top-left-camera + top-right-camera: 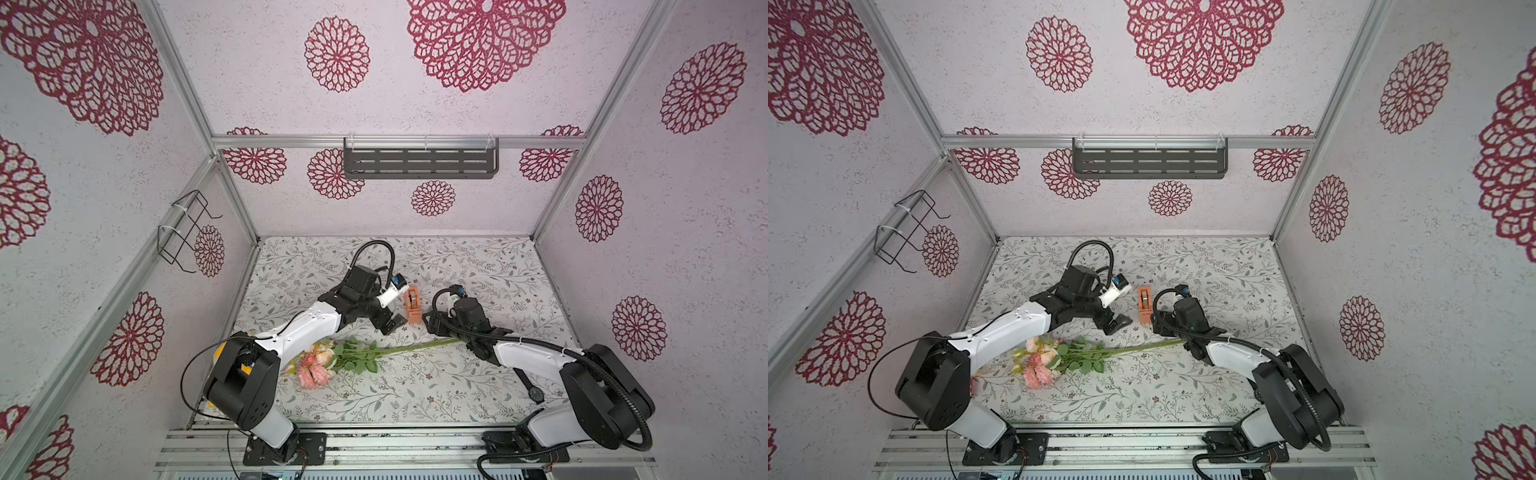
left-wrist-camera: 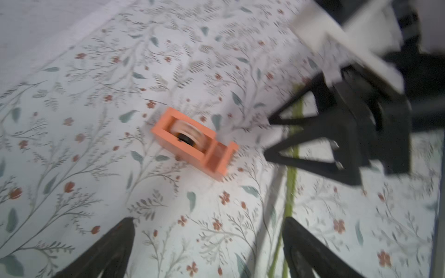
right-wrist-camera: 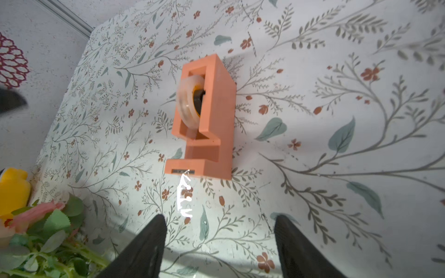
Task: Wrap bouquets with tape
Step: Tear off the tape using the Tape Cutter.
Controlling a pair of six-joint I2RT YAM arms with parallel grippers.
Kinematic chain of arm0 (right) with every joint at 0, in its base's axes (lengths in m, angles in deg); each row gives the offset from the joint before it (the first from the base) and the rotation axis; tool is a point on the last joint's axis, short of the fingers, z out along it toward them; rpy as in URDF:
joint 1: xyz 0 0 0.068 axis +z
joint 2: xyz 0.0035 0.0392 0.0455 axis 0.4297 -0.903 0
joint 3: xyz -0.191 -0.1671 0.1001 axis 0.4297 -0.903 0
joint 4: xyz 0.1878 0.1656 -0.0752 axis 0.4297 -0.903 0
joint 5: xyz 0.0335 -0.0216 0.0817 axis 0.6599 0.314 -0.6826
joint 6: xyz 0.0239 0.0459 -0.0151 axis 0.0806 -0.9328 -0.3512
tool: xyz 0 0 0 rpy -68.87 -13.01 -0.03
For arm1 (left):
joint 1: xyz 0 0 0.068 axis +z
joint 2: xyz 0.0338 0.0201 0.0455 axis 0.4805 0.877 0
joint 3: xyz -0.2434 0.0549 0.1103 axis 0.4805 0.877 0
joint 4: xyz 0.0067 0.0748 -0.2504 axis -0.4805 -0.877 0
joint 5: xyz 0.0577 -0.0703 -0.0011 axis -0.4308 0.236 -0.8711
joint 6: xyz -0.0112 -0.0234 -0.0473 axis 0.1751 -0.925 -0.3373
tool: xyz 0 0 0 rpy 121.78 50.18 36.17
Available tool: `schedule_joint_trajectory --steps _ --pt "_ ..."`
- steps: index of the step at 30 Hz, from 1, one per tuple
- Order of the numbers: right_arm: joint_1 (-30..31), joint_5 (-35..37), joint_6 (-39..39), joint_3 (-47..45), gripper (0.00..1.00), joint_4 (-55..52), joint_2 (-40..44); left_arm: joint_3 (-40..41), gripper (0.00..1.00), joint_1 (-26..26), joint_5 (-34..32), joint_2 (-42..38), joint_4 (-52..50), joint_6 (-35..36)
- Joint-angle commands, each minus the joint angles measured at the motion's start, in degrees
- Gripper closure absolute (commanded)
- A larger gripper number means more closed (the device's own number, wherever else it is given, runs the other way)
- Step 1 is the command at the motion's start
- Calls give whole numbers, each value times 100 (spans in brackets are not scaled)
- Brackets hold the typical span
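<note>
Nearest the cam in both top views: the chunky black shoulders of the left arm [image 1: 241, 382] and right arm [image 1: 602, 395]. The left gripper [image 1: 392, 323] has its fingers spread wide w/ nothing between them, just beside the small orange block-shaped tape dispenser [image 1: 413, 305], not touching. The right gripper [image 1: 430, 321] sits on the dispenser's other side, fingers also apart and empty afaict. The clear tape roll [image 3: 186, 103] w/ dark core sits in the block. The bouquet [image 1: 332, 359] of pink and peach fake blooms lies flat on the floral-print tabletop [image 1: 478, 270], blooms by the left arm, stem tips under the right arm's wrist.
</note>
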Motion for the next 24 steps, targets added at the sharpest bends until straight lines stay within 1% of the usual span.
schedule_joint_trajectory --steps 1,2,3,4,5,7,8,9,12,14,16,17,19,22,24 --pt "116 -272 -375 -58 34 785 -191 -1537 2 414 126 1007 -449 -1232" --pt "171 -334 -376 -61 36 919 -246 -1922 2 322 -175 1300 -672 -1196" --pt "234 -321 -426 -99 36 1071 -269 -2171 2 138 -757 1497 -827 -945" --pt "266 -335 -450 -134 37 1173 -279 -2246 2 -13 -1362 1706 -784 -723" --pt "277 -380 -463 -175 37 1305 -270 -2279 2 -121 -1718 1876 -671 -555" --pt "287 -320 -519 -247 38 1488 -278 -2291 2 -111 -1627 2060 -482 -538" --pt "296 -360 -489 -219 40 1524 -322 -2309 0 -72 -1435 2177 -402 -532" --pt "296 -394 -462 -172 42 1497 -390 -2353 3 -74 -1358 2300 -377 -499" --pt "322 -336 -329 6 49 1375 -600 -2573 6 -49 -1446 2619 -397 -504" --pt "322 -254 -285 111 50 1261 -733 -2673 6 -27 -1250 2726 -367 -560" --pt "322 -140 -250 181 51 1170 -830 -2602 4 -6 -1209 2709 -166 -695" --pt "322 -177 -249 184 53 1253 -880 -2544 4 9 -1105 2697 -72 -731" --pt "324 -268 -248 232 54 1338 -998 -2453 4 20 -970 2703 104 -761" --pt "348 -236 -221 289 62 1374 -1093 -2508 4 36 -948 2794 55 -749" --pt "357 -253 -208 322 70 1360 -1142 -2480 5 36 -933 2817 74 -708"
